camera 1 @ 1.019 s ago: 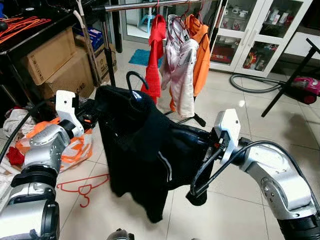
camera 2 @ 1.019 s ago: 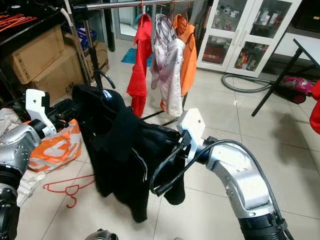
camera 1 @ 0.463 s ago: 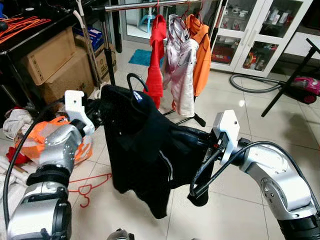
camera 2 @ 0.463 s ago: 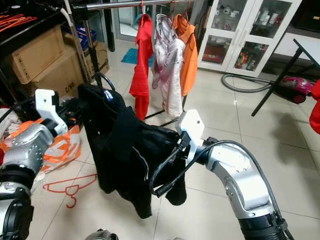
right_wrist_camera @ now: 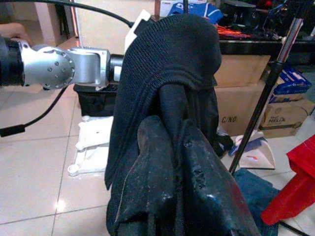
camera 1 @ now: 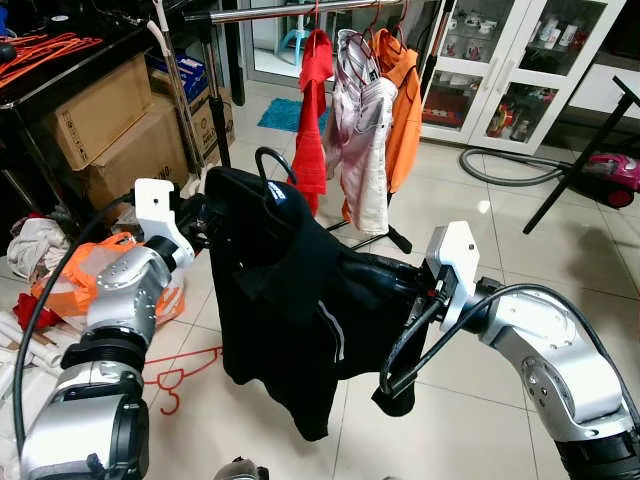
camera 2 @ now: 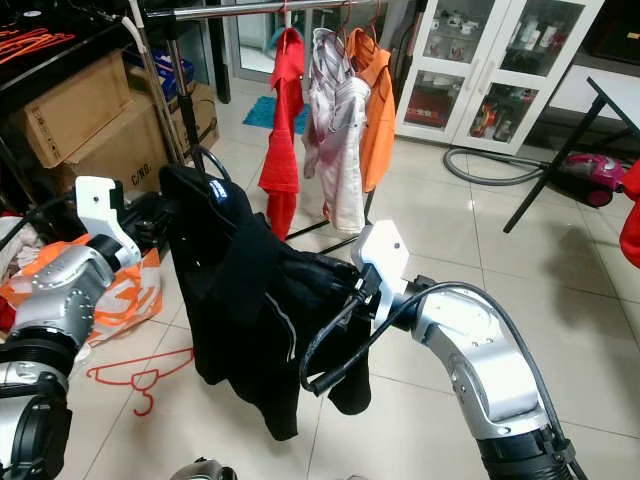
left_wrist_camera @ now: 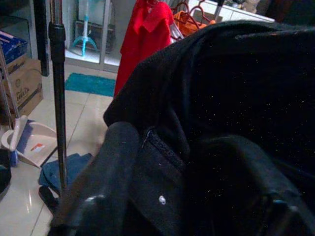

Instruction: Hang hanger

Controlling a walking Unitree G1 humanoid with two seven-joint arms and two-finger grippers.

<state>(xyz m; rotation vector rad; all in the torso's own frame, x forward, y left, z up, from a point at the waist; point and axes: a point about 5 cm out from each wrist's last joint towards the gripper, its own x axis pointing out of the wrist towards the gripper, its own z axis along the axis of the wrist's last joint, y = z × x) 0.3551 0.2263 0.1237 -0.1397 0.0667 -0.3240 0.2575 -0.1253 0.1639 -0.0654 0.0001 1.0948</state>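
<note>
A black garment [camera 1: 290,300] hangs on a black hanger whose hook [camera 1: 268,160] sticks up above the collar. My left gripper [camera 1: 203,215] is open at the garment's left shoulder; in the left wrist view a black finger [left_wrist_camera: 110,169] presses into the dark cloth [left_wrist_camera: 236,98]. My right gripper [camera 1: 408,287] is shut on the right shoulder, its fingers [right_wrist_camera: 157,167] pinched around the cloth. The garment is held between both arms at chest height, below and in front of the metal clothes rail [camera 1: 290,11]. A red, a white [camera 1: 362,130] and an orange garment hang on that rail.
The rail's black post [camera 1: 212,110] stands behind the left arm. Cardboard boxes [camera 1: 105,115] line the left side. A red hanger [camera 1: 170,375] and an orange bag [camera 1: 75,280] lie on the floor. A glass cabinet [camera 1: 500,70], a grey hose [camera 1: 500,172] and a black stand leg [camera 1: 585,160] are at the right.
My left arm has moved slightly rightward, shifting the garment's left shoulder with it. The right arm has held still.
</note>
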